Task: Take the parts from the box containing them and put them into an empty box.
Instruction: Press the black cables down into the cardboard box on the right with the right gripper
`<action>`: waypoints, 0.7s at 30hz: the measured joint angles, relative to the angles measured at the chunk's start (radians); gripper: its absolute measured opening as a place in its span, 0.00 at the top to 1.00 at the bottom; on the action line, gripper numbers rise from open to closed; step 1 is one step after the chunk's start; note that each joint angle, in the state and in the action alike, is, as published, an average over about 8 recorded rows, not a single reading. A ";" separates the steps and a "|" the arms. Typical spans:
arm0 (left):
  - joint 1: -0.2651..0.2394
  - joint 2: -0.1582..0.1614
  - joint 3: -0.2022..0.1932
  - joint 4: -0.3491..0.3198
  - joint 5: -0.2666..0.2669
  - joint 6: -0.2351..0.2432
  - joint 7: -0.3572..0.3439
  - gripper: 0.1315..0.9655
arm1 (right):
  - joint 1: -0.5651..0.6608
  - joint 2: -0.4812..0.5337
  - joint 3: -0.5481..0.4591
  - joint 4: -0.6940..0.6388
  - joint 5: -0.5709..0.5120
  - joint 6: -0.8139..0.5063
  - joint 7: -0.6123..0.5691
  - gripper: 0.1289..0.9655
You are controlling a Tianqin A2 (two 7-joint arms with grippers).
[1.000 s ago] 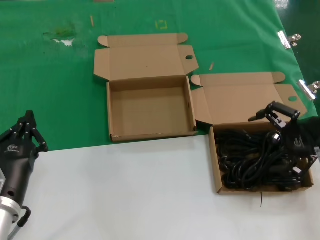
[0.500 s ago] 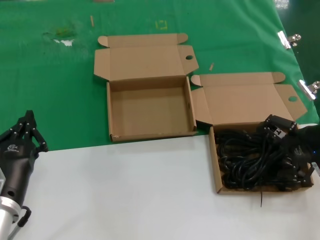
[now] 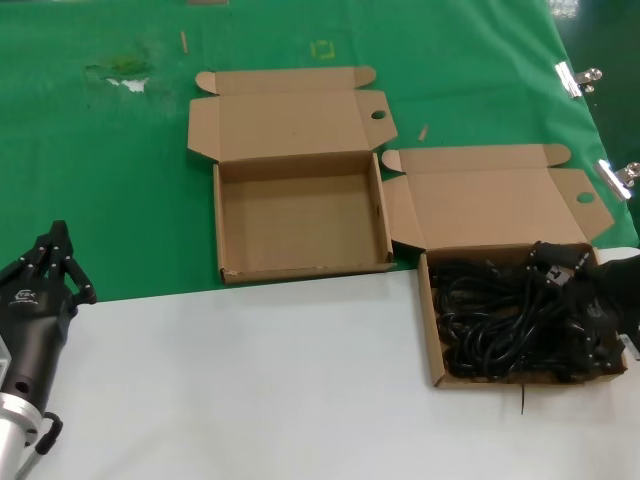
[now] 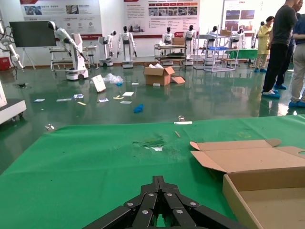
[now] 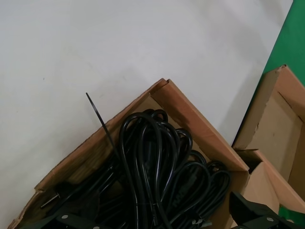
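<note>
The parts (image 3: 500,320) are black power cords heaped in the box containing them (image 3: 432,335), at the right on the white table. My right gripper (image 3: 556,264) is down among the cords at the box's far right, jaws open. In the right wrist view the cords (image 5: 157,167) lie between its spread fingers (image 5: 250,210), and the box wall (image 5: 200,126) shows beside them. The empty box (image 3: 217,225) stands open on the green cloth, left of the full one; it also shows in the left wrist view (image 4: 267,191). My left gripper (image 3: 57,234) is parked shut at the near left (image 4: 158,181).
Both lids lie folded back on the far side. A thin black tie (image 3: 522,398) sticks out over the full box's front wall. Metal clips (image 3: 575,78) hold the green cloth (image 3: 100,180) at the right edge. The white tabletop (image 3: 250,380) runs along the front.
My right gripper has come down from above the full box's far right corner into the cords. The left arm and both boxes have not moved.
</note>
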 joint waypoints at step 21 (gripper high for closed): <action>0.000 0.000 0.000 0.000 0.000 0.000 0.000 0.99 | -0.006 -0.007 -0.003 -0.059 -0.005 0.009 -0.037 0.29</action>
